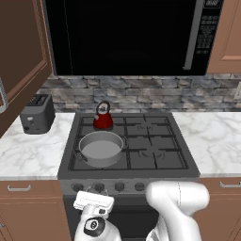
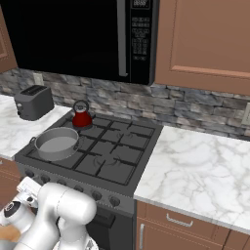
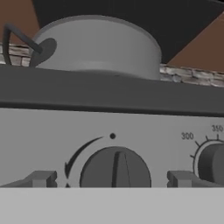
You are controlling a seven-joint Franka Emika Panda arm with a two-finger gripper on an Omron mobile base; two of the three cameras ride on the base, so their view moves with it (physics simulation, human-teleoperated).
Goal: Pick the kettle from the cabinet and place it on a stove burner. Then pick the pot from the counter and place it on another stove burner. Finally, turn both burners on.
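Observation:
The red kettle (image 1: 102, 119) (image 2: 81, 117) stands upright on the back left stove burner (image 1: 100, 126). In front of it the grey pot (image 1: 101, 148) (image 2: 57, 142) (image 3: 98, 46) rests on the front left burner. My gripper (image 1: 96, 192) (image 2: 33, 184) (image 3: 111, 179) hangs low against the stove's front panel, open. In the hand view its fingertips (image 3: 41, 178) flank a round dark knob (image 3: 116, 168) without touching it, and nothing is held. A second knob (image 3: 212, 164) with printed temperature marks sits to its right.
A dark grey toaster (image 1: 37, 114) (image 2: 33, 102) stands on the white marble counter (image 1: 28, 153) left of the stove. A black microwave (image 1: 127, 37) hangs above. An open brown cabinet door (image 1: 21, 61) juts out at upper left. More counter (image 2: 195, 166) lies to the right.

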